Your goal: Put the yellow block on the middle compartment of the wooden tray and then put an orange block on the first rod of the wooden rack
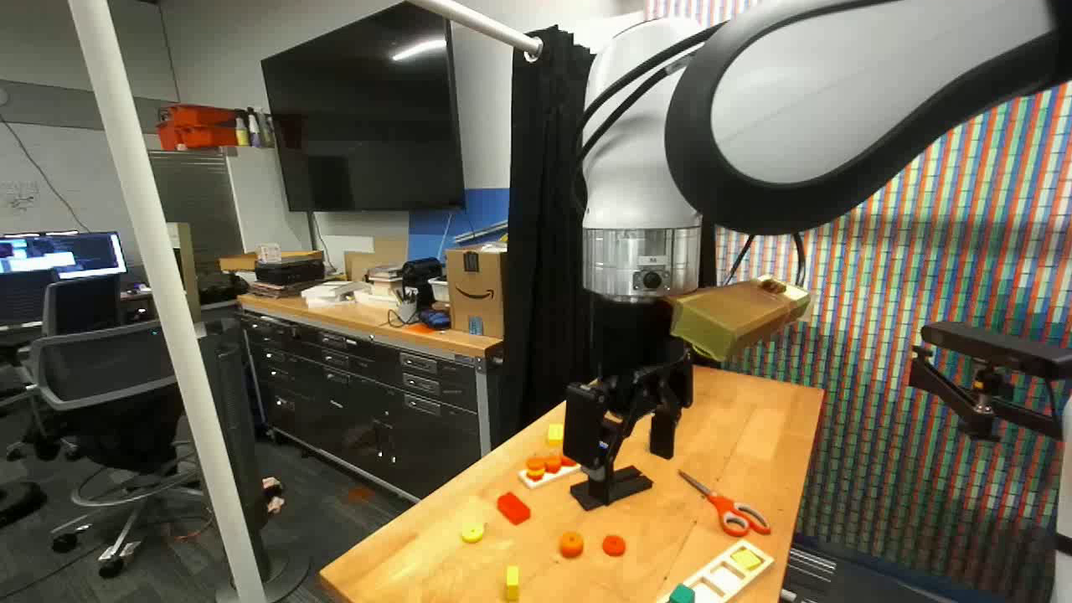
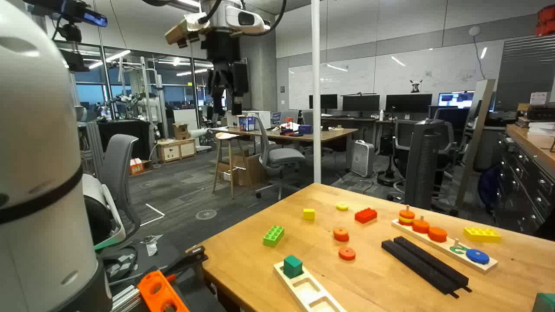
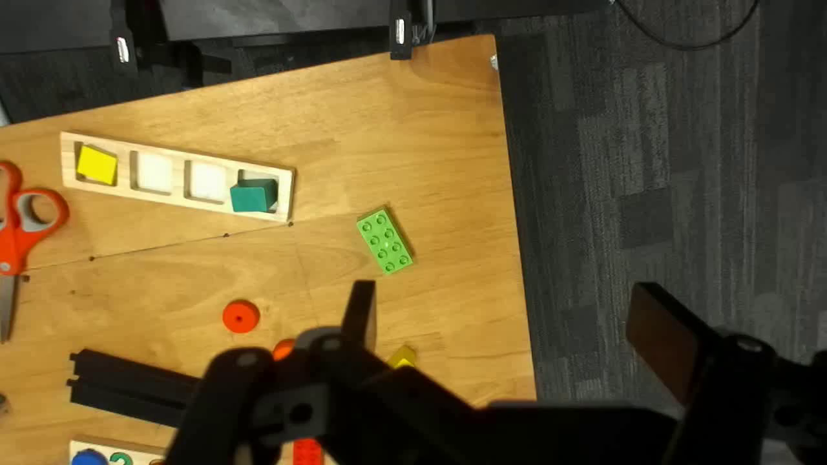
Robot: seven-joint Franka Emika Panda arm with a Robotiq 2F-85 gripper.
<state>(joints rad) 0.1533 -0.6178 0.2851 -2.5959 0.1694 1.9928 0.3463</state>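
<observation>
My gripper point(image 3: 507, 316) is open and empty, high above the table; it shows in both exterior views point(image 1: 624, 427) point(image 2: 227, 102). The pale wooden tray point(image 3: 179, 175) holds a yellow block point(image 3: 97, 165) in one end compartment and a green block point(image 3: 253, 195) at the other end. Its two middle compartments are empty. A loose yellow block point(image 2: 308, 214) lies on the table, partly hidden behind a finger in the wrist view point(image 3: 404, 356). Two loose orange discs point(image 2: 341, 234) point(image 2: 347, 253) lie nearby. The wooden rack point(image 2: 459, 259) bears orange discs, a yellow ring and a blue disc on its rods.
A light green brick point(image 3: 385, 240), a red brick point(image 2: 366, 215), a yellow ring point(image 2: 342, 207) and a yellow brick point(image 2: 482, 234) lie on the table. A black slotted bar point(image 2: 422, 264) lies beside the rack. Orange scissors point(image 1: 733, 515) lie near the tray.
</observation>
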